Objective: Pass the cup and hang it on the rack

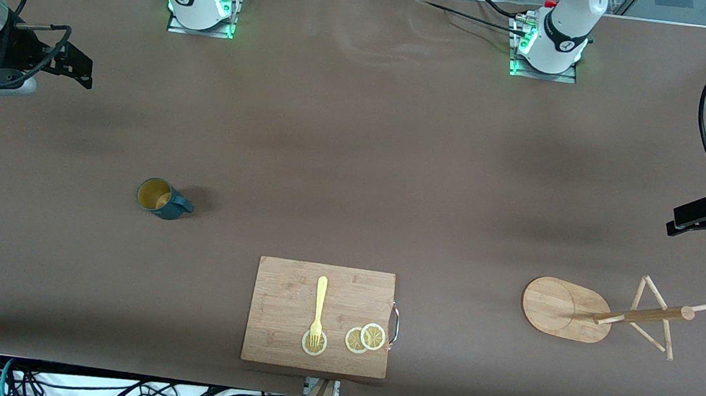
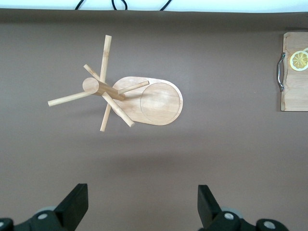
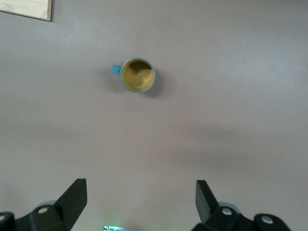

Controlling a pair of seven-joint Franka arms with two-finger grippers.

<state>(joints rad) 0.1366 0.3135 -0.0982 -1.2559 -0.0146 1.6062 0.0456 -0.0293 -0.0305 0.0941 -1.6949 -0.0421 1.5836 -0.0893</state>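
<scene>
The dark teal cup with a mustard-yellow inside stands upright on the brown table toward the right arm's end, and it also shows in the right wrist view. The wooden rack stands on its oval base toward the left arm's end, its pegs bare; it also shows in the left wrist view. My right gripper is open and empty, high over the table at the right arm's end, well apart from the cup. My left gripper is open and empty, up over the table near the rack.
A rectangular wooden cutting board lies at the table's near edge, between cup and rack. On it lie a yellow fork and lemon slices. Cables hang at both table ends.
</scene>
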